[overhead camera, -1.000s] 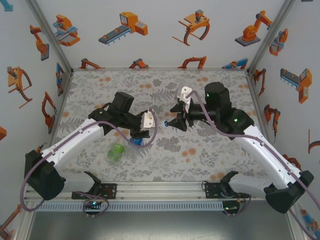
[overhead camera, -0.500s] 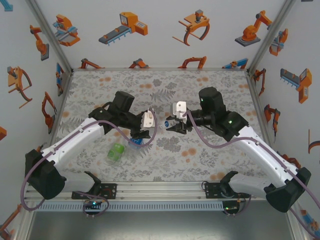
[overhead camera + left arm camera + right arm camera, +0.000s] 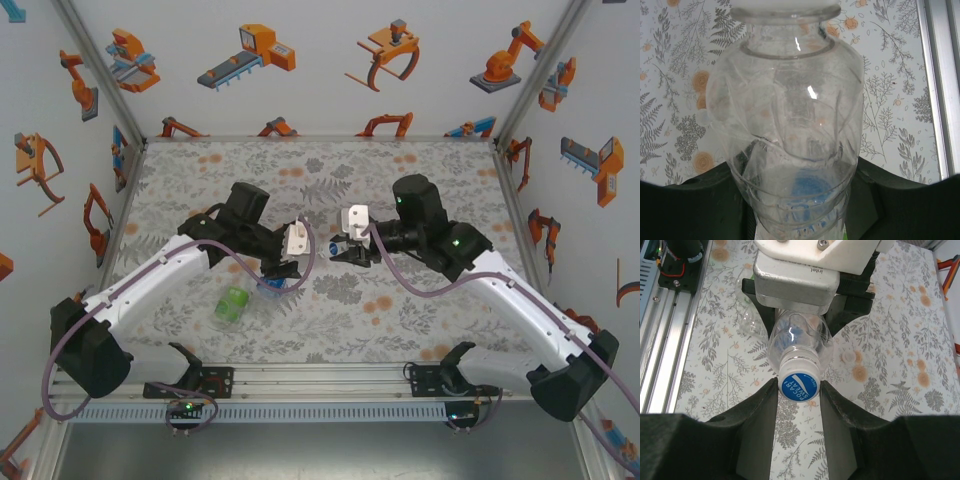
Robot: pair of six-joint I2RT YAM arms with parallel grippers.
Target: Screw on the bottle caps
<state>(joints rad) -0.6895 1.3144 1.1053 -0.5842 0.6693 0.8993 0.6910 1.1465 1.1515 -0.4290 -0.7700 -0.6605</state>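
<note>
My left gripper (image 3: 797, 207) is shut on the body of a clear bottle (image 3: 790, 100) without a label and holds it above the table, neck pointing at the right arm. The bottle cap (image 3: 799, 381), white with a blue printed top, sits on that neck. My right gripper (image 3: 799, 390) is part open around it, one black finger at each side. From above, the two grippers (image 3: 285, 272) (image 3: 338, 248) meet at mid-table. A second bottle lies loose on the table beside the held bottle. The green-label bottle (image 3: 232, 305) lies on its side near the left arm.
The patterned table (image 3: 400, 170) is walled on three sides by white panels with orange robot pictures. An aluminium rail (image 3: 320, 380) runs along the near edge between the arm bases. Cables loop off both arms.
My right gripper has swung left to the bottle's neck, turned at the wrist and narrowed its fingers around the cap. The left arm and its bottle have stayed put.
</note>
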